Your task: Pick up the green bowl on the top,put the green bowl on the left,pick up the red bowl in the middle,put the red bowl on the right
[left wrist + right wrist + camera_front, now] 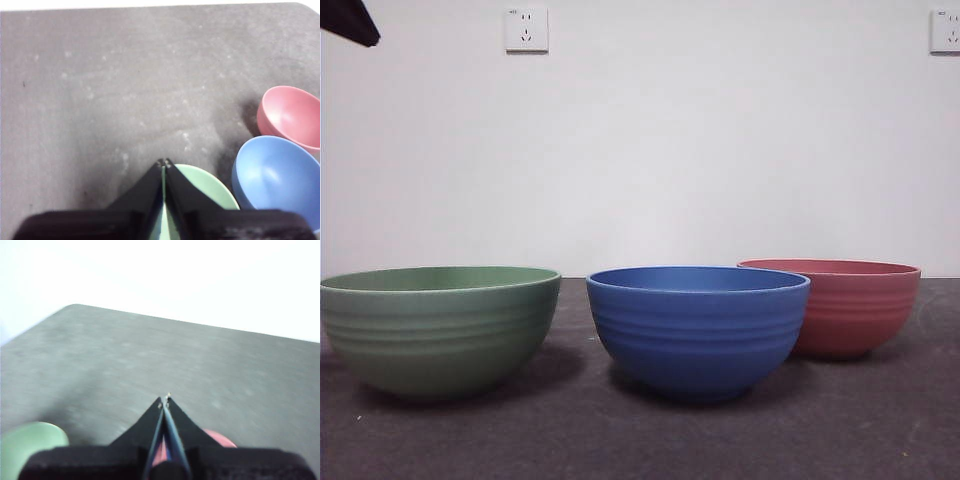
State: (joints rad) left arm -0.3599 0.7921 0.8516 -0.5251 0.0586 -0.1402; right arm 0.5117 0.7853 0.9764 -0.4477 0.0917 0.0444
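Left gripper [164, 163]: raised above green bowl [440, 325], jaws pressed together, holding nothing. Right gripper [165, 399]: raised over red bowl [850, 305], jaws together, nothing held. Front view: green bowl at 9 o'clock of blue bowl [698, 328], red at 2 o'clock, all on table [620, 440].

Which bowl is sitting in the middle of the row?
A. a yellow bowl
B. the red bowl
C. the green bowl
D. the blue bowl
D, because in the front view the blue bowl stands between the green bowl on one side and the red bowl on the other, each resting separately on the dark table.
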